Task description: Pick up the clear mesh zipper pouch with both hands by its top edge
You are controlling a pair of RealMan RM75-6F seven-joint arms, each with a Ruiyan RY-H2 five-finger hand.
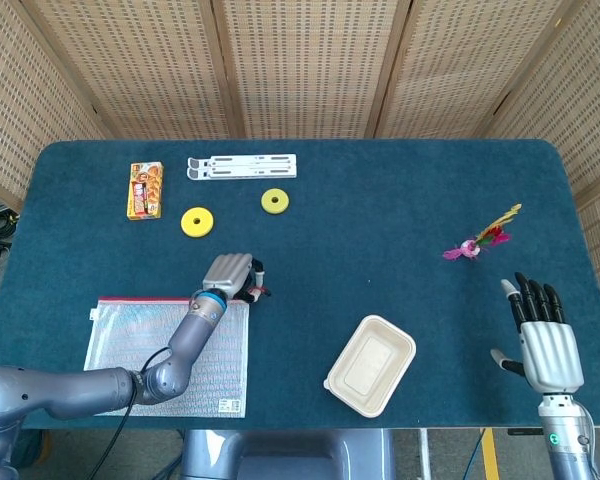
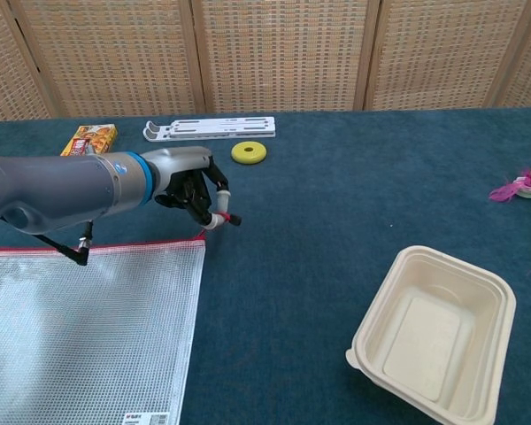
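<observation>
The clear mesh zipper pouch (image 1: 160, 345) (image 2: 88, 328) lies flat at the table's front left, its red zipper edge on the far side. My left hand (image 1: 231, 272) (image 2: 190, 188) is at the pouch's top right corner, fingers curled, pinching the red zipper pull (image 2: 221, 218) between its fingertips. A short red cord runs from the pull down to the pouch corner. My right hand (image 1: 547, 338) hovers at the front right edge of the table, fingers spread, holding nothing, far from the pouch. The chest view does not show it.
A beige food container (image 1: 371, 365) (image 2: 435, 332) sits front centre-right. At the back left are a snack box (image 1: 145, 190) (image 2: 88, 139), a white folding stand (image 1: 242, 166) (image 2: 210, 129) and two yellow discs (image 1: 196, 222) (image 1: 274, 201). A feather toy (image 1: 480, 240) lies at the right.
</observation>
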